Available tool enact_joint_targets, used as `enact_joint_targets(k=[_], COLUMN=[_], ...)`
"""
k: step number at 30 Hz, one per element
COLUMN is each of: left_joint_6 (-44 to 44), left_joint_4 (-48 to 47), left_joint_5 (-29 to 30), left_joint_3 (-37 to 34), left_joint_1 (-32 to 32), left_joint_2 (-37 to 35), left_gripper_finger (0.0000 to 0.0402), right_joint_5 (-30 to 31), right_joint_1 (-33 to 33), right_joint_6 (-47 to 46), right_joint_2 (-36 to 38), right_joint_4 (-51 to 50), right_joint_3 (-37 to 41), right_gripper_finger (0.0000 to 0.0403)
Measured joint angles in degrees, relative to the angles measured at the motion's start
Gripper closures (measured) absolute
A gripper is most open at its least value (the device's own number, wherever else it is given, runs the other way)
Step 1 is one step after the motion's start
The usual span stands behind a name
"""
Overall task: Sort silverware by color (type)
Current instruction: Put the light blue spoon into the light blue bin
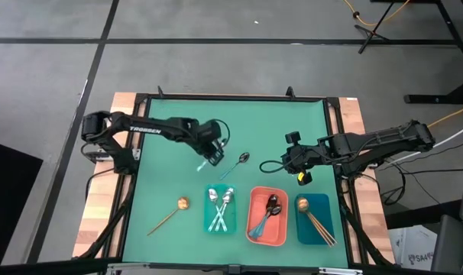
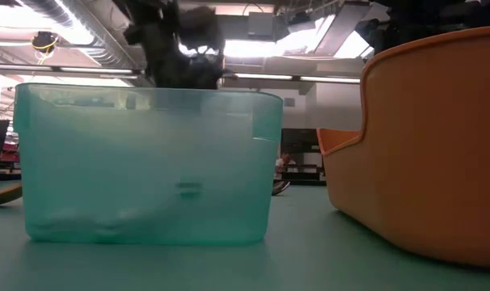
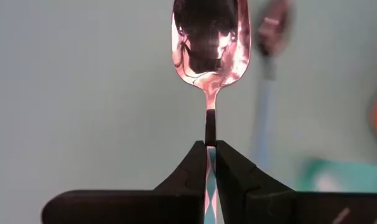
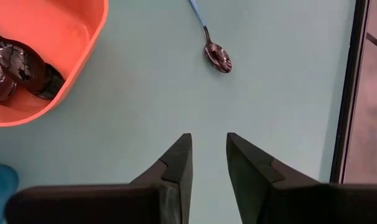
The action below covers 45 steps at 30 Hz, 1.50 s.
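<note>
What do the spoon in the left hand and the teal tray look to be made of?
The spoon held by the left hand: its bowl looks like polished metal, since it mirrors light and shapes sharply. The handle is light teal, maybe coated or plastic; I cannot tell which. The teal tray looks like translucent plastic: the room behind shows dimly through its wall, and its corners are rounded and look moulded.

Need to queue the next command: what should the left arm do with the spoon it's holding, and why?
Probably carry it to the teal tray and release. The left gripper is shut on a silver-bowled, light-teal-handled spoon, and that tray already holds matching spoons. The right gripper hangs open.
</note>
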State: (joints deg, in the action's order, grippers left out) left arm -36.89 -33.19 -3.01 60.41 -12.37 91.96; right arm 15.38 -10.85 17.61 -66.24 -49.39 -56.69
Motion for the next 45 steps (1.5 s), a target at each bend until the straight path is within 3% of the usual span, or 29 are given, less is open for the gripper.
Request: enact_joint_targets(k=[13,23,33,45], left_joint_6=[-22.4,-39.6,-48.2,-48.5], left_joint_4=[6.0,12.5,14.1,16.7], left_joint_5=[1.1,10.8,16.3,18.6], left_joint_3=[2.4,2.4,2.4,2.4], left_joint_1=[18.7,30.7,36.6,37.7], left_joint_2=[0.0,0.0,0.1,5.4], left_gripper_finger=[0.0392,0.0392,0.0392,0.0392], right_joint_5=[0.0,0.0,0.0,0.0], right_joint_1=[0.0,0.0,0.0,0.0], right_joint_6=[0.0,0.0,0.0,0.1], right_joint_2=[0.0,0.0,0.0,0.0], right_joint_4=[0.0,0.0,0.0,0.0], right_joint_3=[0.0,0.0,0.0,0.0], right_gripper_finger=[0.0315,0.0315,0.0315,0.0315])
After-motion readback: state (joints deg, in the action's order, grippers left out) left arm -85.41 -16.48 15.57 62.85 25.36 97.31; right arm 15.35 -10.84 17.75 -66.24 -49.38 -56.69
